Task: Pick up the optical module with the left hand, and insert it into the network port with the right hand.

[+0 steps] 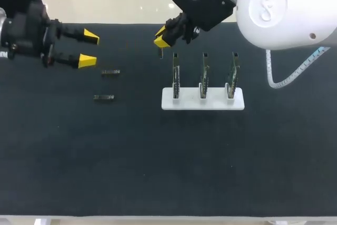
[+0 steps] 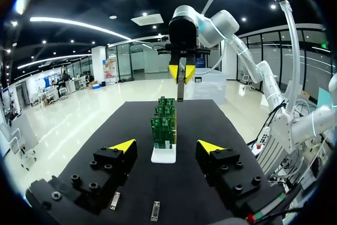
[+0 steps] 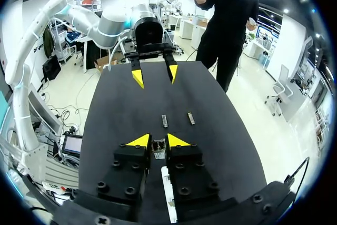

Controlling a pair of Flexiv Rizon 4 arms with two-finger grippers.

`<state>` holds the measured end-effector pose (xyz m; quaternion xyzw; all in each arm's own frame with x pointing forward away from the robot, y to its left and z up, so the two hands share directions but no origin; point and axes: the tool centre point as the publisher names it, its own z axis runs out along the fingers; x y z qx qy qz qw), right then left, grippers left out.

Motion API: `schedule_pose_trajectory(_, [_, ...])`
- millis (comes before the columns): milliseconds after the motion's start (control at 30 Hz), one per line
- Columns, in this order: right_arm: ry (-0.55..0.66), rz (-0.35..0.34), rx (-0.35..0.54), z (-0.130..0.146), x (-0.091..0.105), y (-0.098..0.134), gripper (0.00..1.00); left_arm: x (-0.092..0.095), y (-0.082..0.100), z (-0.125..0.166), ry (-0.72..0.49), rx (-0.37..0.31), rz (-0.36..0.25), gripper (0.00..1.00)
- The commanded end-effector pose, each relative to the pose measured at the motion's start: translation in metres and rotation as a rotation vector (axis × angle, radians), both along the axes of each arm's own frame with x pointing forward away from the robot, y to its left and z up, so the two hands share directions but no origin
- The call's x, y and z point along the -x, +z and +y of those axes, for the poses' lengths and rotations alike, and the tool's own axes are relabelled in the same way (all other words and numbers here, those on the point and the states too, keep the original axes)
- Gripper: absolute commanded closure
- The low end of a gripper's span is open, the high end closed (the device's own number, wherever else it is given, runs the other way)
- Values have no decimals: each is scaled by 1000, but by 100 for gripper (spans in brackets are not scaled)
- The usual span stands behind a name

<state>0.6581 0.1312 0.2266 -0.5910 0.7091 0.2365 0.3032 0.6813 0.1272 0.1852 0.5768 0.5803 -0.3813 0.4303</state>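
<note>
Yellow-tipped right pincer (image 1: 161,38) points down, clamping module (image 3: 158,147).

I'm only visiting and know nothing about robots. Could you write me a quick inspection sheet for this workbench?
Surface: black mat over the table.
Job's things: two optical modules lie flat on the mat; a third module is in the right gripper; a white stand carries three upright green boards.
Clutter: nothing seen.
Grippers: left gripper, jaws open and empty; right gripper, jaws shut on the third module.
Cables: white cable hangs from the right arm.
Surroundings: a person stands near the table; desks and chairs farther off.
</note>
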Motion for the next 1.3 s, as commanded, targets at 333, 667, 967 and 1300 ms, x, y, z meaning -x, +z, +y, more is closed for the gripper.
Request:
schedule_pose_trajectory(333, [-8,-4,2,-3,-3,-1,100,1,1,0,2,-5,-1,0])
schedule_pose_trajectory(667, [11,-19,15,-34,-35,-4,100,1,1,0,2,-5,-1,0])
schedule_pose_trajectory(967, [65,-39,10,-35,-58,-11,100,1,1,0,2,-5,-1,0])
schedule_pose_trajectory(1300, [69,-23,-24,-29,-66,-23,100,1,1,0,2,-5,-1,0])
